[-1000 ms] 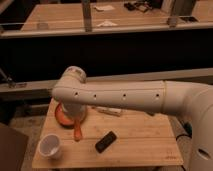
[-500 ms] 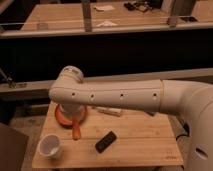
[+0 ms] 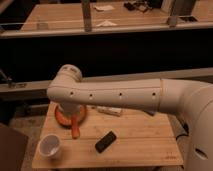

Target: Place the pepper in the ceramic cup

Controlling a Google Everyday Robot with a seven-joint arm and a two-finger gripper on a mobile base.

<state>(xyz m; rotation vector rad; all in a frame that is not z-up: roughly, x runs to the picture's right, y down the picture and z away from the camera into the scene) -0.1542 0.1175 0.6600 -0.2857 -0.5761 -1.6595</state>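
Observation:
The pepper [image 3: 75,128] is a slender orange-red piece. It points down over the front edge of a round orange plate [image 3: 61,119] at the left of the wooden table [image 3: 145,142]. My gripper [image 3: 72,113] hangs from the white arm right above the pepper's upper end, mostly hidden by the arm. It holds the pepper. The white ceramic cup [image 3: 50,146] stands upright at the table's front left corner, below and left of the pepper and apart from it.
A black oblong object [image 3: 106,141] lies on the table right of the cup. A white flat packet [image 3: 110,111] lies behind it, under the arm. My white arm [image 3: 120,95] spans the table from the right. A dark counter [image 3: 100,25] runs behind.
The arm's elbow and the gripper have shifted slightly left. The pepper has shifted slightly left with the gripper, by the plate's front edge. The cup has not moved.

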